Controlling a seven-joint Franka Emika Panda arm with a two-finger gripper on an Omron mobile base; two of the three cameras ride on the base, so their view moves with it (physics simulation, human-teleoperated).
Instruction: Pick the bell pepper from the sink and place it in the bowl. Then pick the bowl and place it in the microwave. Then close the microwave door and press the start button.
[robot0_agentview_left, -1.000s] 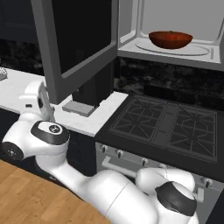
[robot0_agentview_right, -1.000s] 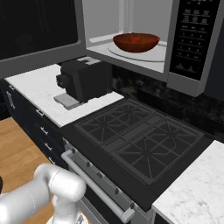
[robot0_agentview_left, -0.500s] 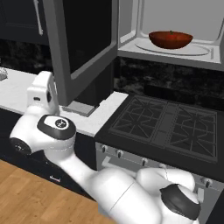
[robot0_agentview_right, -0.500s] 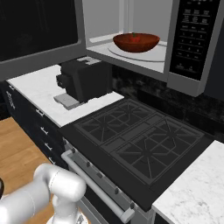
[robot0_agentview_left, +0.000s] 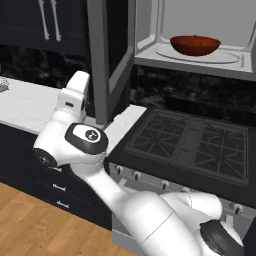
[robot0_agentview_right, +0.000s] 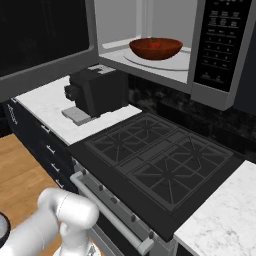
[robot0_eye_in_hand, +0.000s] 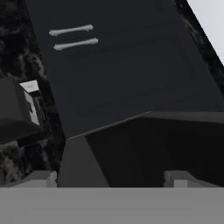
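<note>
A black gas stove (robot0_agentview_right: 165, 165) with dark grates sits set into the white marble tabletop (robot0_agentview_right: 50, 105), its oven handle (robot0_agentview_right: 107, 212) running pale along the front. On the tabletop just left of the stove stands a boxy black coffee machine, its small grey drip tray at the front. Dark upper cabinets (robot0_agentview_left: 45, 25) carry two pale handles, dark drawers (robot0_agentview_left: 30, 160) sit below, and wood floor (robot0_agentview_left: 35, 225) shows underneath.
</note>
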